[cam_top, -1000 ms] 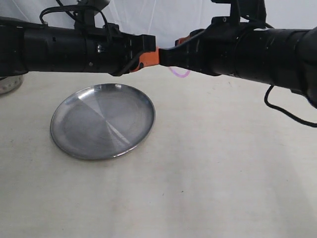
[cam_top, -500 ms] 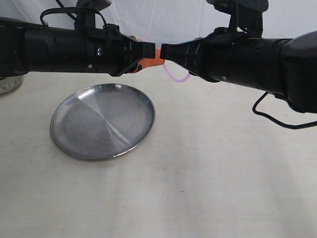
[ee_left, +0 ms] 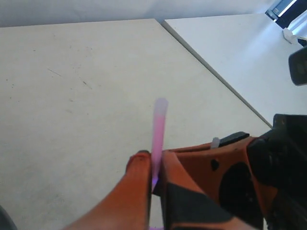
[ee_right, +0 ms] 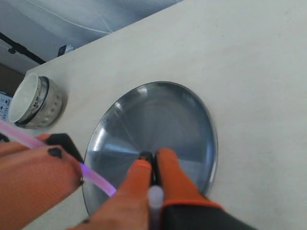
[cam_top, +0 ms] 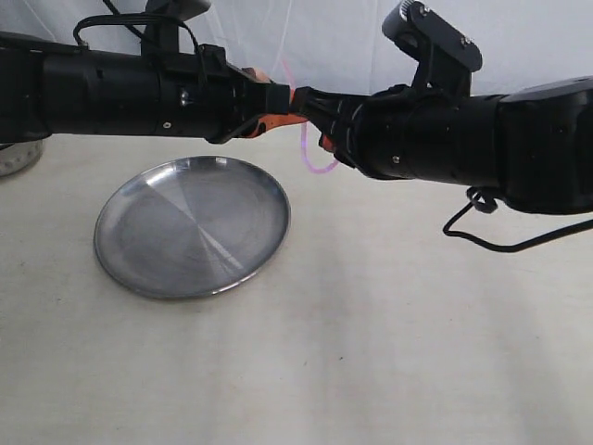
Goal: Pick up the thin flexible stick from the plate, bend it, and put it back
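Observation:
The thin pink stick (cam_top: 318, 159) is held in the air above the table, curved into a loop between my two grippers. My left gripper (cam_top: 281, 98) is shut on one end, and the stick (ee_left: 159, 125) pokes out between its orange fingers. Fingertip to fingertip with it, my right gripper (cam_top: 311, 104) is shut on the other end, and the stick's tip (ee_right: 156, 195) sits between its fingers (ee_right: 169, 168). The rest of the stick (ee_right: 96, 180) arcs over to the left gripper. The silver plate (cam_top: 192, 225) lies on the table below and to the left, with nothing in it.
A white ceramic bowl (ee_right: 36, 100) stands beyond the plate (ee_right: 158, 115), and only its edge (cam_top: 17, 158) shows at the far left of the exterior view. The cream table (cam_top: 389, 324) ends at an edge (ee_left: 216, 76) seen past the left gripper.
My right arm has moved down and turned, its gripper still close to the left one. The stick's loop has tightened and hangs lower; one end now sticks up above the left gripper.

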`<state>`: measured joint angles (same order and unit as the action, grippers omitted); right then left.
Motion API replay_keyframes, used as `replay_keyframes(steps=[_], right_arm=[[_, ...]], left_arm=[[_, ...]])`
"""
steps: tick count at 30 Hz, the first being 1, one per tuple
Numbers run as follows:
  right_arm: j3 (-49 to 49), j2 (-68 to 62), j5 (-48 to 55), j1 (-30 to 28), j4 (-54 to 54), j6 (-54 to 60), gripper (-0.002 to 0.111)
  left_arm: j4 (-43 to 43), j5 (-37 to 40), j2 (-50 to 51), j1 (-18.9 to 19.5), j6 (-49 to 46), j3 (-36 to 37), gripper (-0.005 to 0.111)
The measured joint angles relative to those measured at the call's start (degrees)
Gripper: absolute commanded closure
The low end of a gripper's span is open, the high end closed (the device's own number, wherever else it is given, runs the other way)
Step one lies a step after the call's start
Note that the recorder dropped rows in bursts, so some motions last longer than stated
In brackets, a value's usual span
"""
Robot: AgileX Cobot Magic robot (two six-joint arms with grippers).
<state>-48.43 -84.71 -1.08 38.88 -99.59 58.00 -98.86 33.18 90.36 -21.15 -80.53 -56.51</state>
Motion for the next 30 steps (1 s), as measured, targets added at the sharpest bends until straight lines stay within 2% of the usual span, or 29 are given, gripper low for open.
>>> replay_keyframes(steps=[30], right_arm=[[0.33, -0.11, 0.52, 0.0, -0.51, -20.82, 0.109]], left_arm=[[0.24, 4.01, 0.0, 0.0, -8.41, 0.0, 0.107]])
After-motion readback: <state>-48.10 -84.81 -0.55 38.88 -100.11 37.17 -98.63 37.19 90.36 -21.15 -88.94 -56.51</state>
